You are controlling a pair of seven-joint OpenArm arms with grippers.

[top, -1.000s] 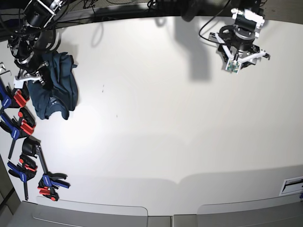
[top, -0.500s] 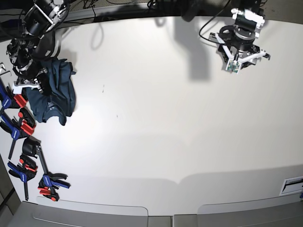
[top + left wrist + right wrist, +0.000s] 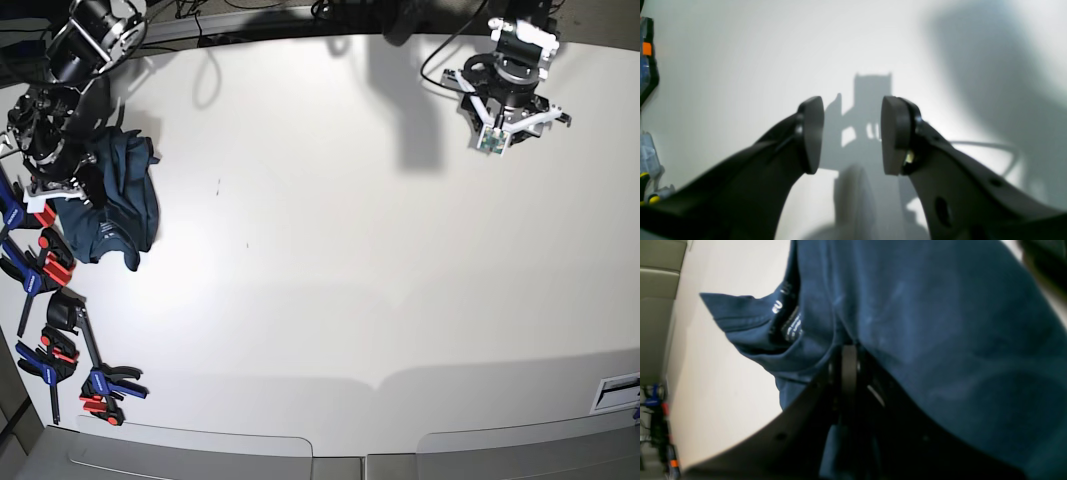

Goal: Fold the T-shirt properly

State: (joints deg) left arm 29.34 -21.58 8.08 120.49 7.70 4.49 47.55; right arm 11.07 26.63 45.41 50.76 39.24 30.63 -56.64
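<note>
T-shirt (image 3: 940, 323): soft, light, limp; bunched, draped over right end effector (image 3: 848, 373), pinched there. Best gripped at collar or shoulder seam. Left end effector (image 3: 851, 135) spread, over bare worktop (image 3: 350, 250).

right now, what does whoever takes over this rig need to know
Right end effector: shut on the T-shirt, holding it bunched up at the table's far corner on the robot's right side, near the clamps.
Left end effector: open, holding nothing, above bare table on the opposite side.
Done: shirt gripped.
Left: bring it to the middle, spread it flat, make all the folds.
</note>
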